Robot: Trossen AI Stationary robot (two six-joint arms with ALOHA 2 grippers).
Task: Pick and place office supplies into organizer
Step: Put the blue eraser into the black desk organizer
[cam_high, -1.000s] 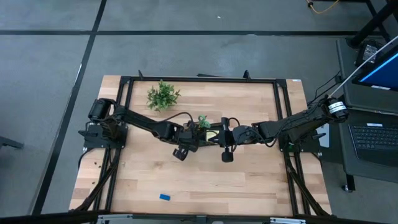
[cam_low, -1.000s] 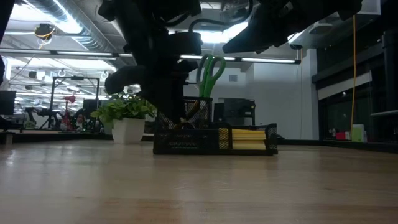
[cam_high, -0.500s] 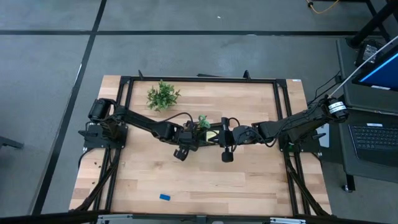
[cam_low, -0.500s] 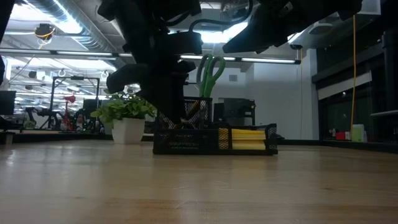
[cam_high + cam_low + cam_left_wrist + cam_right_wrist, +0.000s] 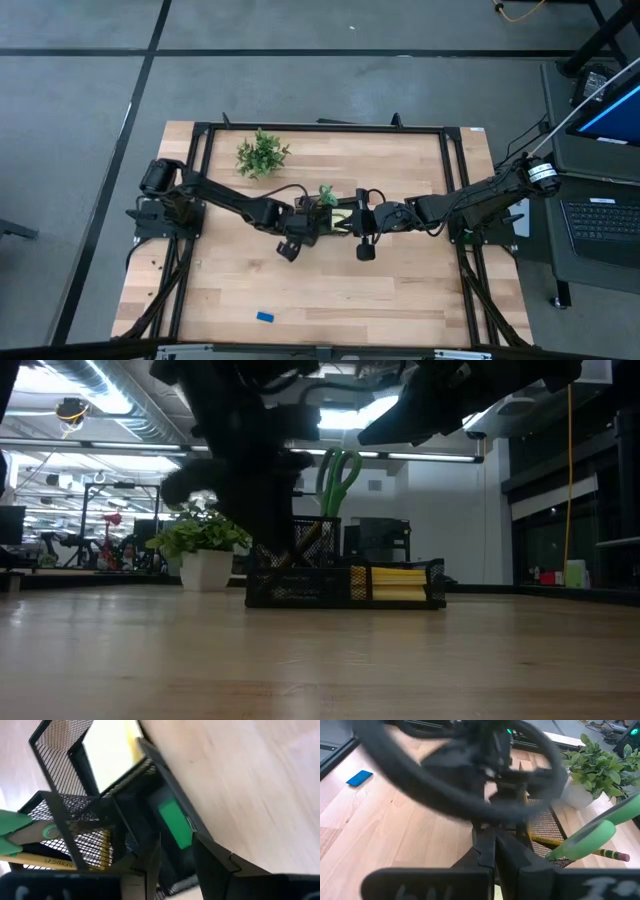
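The black wire-mesh organizer (image 5: 345, 582) stands near the middle of the pale wooden surface (image 5: 330, 290), and everything else is best placed against it. The left hand (image 5: 175, 857) hangs just above its low front compartment with its two dark fingers parted and nothing between them; directly below them, a small green block (image 5: 175, 824) lies inside that compartment, so the parted fingers read as a release just made over the right slot. In the taller mesh cup behind, the green-handled scissors (image 5: 339, 478) stand upright with handles above the rim, a sensible way to store long items, and yellow pencils (image 5: 35, 862) share the cup. A yellow sticky-note pad (image 5: 397, 583) fills the open compartment beside it. The right hand (image 5: 493, 851) waits close on the organizer's other side, fingers clenched together on nothing visible. A small blue block (image 5: 265, 317) lies well apart from the organizer, near the surface's front edge, likely next to collect. A leafy green plant in a white pot (image 5: 203, 552) sits behind the organizer. From above, both arms cover the organizer almost entirely, and the right wrist view is blocked by a blurred cable, so black pens cannot be made out.
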